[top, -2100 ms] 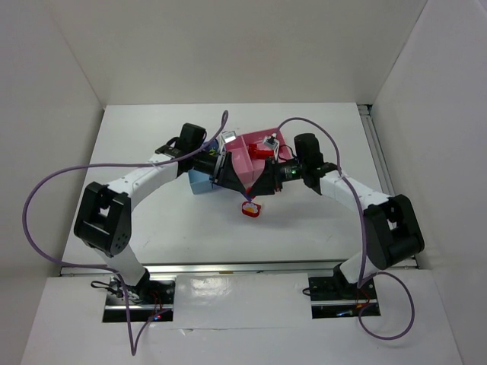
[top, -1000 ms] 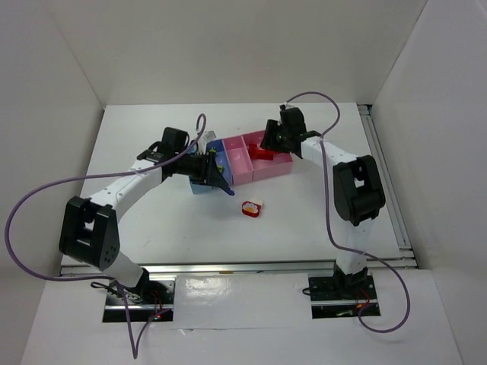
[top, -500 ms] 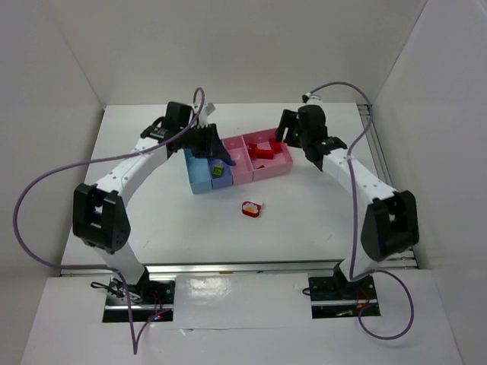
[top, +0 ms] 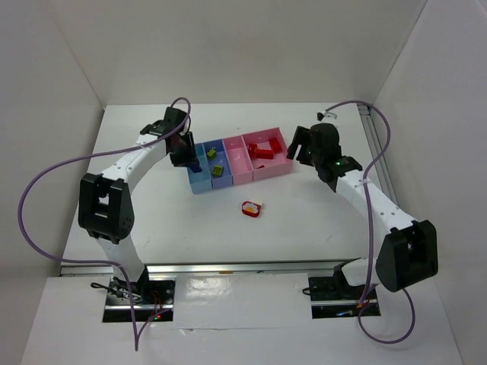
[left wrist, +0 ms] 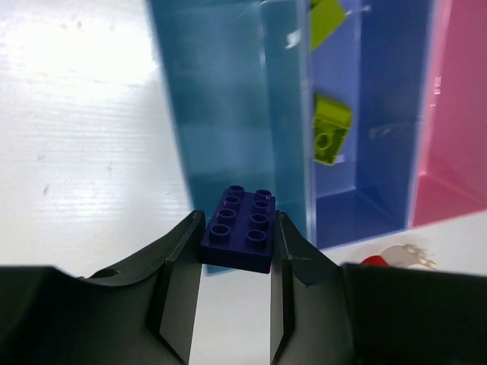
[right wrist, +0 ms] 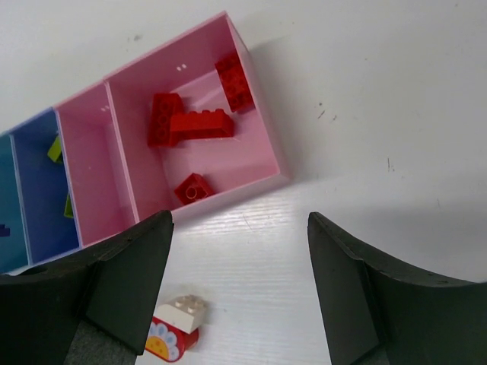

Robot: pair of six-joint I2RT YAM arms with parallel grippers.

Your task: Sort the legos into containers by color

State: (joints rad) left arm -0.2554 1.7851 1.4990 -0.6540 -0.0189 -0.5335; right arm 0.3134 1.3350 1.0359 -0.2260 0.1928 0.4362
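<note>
Purple brick (left wrist: 237, 230) sits clamped between the left fingers (left wrist: 181, 274), its long axis pointing straight ahead along them. It hangs at the near end of the light blue tray (left wrist: 221, 99), which stretches away beyond it, so letting go should need little travel. The right fingers (right wrist: 129, 266) gape wide and hold nothing. The red-and-white brick (right wrist: 176, 327) lies on the desk (right wrist: 365, 91) outside the trays, close beside one of them. The right arm looks nearer to it.

White table (top: 304, 220), seemingly plain walls (top: 228, 53)
</note>
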